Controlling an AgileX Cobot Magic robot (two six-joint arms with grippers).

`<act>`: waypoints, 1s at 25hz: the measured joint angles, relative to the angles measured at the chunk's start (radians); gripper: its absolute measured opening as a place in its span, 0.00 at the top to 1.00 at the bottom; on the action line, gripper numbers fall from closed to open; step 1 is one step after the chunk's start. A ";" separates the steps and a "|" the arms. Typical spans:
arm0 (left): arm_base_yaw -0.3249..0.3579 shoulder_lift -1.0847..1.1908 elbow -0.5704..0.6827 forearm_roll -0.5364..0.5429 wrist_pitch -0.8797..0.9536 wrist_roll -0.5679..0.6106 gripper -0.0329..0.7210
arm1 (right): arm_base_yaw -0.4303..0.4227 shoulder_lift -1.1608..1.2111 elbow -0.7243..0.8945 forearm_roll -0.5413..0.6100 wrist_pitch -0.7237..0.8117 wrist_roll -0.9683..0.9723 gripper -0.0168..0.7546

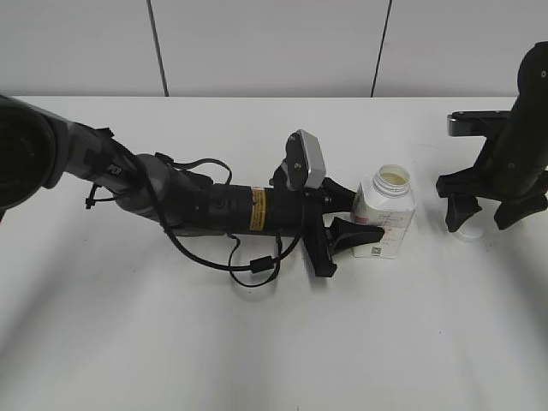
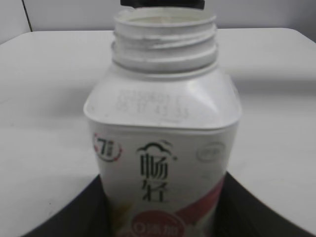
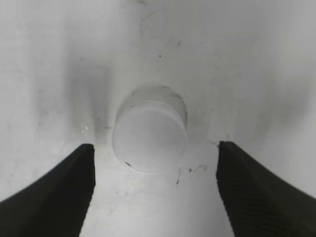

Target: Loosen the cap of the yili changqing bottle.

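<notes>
White table [image 1: 257, 342], pale panelled wall [image 1: 257, 43], uncapped bottle [image 1: 384, 214], cap [image 3: 149, 136] lying apart

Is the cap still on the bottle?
Off. The bottle neck is open, threads bare; the cap lies on the table between the right gripper's open jaws.

White table [image 1: 257, 342]; pale grey panelled wall [image 1: 265, 47] behind, dark vertical seams.
</notes>
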 joint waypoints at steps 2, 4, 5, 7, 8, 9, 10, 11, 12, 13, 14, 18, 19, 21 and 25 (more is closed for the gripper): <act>0.000 0.000 0.000 0.000 0.000 0.000 0.48 | 0.000 0.000 0.000 -0.003 0.002 0.000 0.20; 0.000 0.000 0.000 0.003 0.000 0.000 0.43 | 0.000 0.000 -0.004 -0.004 0.012 0.000 0.20; 0.001 0.000 0.000 0.008 0.000 0.000 0.37 | 0.000 0.000 -0.009 -0.004 0.017 0.000 0.21; 0.009 0.000 0.000 0.014 0.000 -0.007 0.26 | 0.000 0.000 -0.019 -0.004 0.034 0.000 0.21; 0.014 0.000 0.000 0.016 0.000 -0.013 0.21 | 0.000 0.000 -0.026 -0.004 0.045 0.000 0.21; 0.021 0.000 0.000 0.018 0.000 -0.019 0.18 | 0.000 0.000 -0.033 -0.004 0.057 0.000 0.21; 0.029 0.000 0.000 0.024 0.000 -0.027 0.17 | 0.000 0.000 -0.039 -0.004 0.069 0.000 0.21; 0.039 0.000 0.000 0.034 0.000 -0.043 0.17 | 0.000 0.000 -0.048 -0.004 0.084 0.000 0.21; 0.049 -0.001 0.000 0.053 -0.001 -0.065 0.17 | 0.000 0.000 -0.057 -0.004 0.100 0.000 0.21; 0.062 -0.006 0.000 0.076 -0.001 -0.090 0.17 | 0.000 0.000 -0.064 -0.004 0.113 -0.001 0.21; 0.076 -0.013 0.000 0.106 -0.001 -0.111 0.17 | 0.000 0.000 -0.069 -0.004 0.124 -0.001 0.21; 0.133 -0.063 0.000 0.235 0.002 -0.204 0.18 | -0.001 -0.002 -0.074 -0.004 0.145 -0.002 0.21; 0.145 -0.074 0.000 0.261 0.002 -0.228 0.18 | -0.001 -0.008 -0.074 -0.004 0.146 -0.001 0.21; 0.171 -0.104 0.000 0.312 0.002 -0.272 0.18 | -0.001 -0.029 -0.075 -0.004 0.146 -0.001 0.21; 0.208 -0.168 0.000 0.400 0.023 -0.361 0.18 | -0.001 -0.082 -0.080 -0.012 0.144 -0.004 0.21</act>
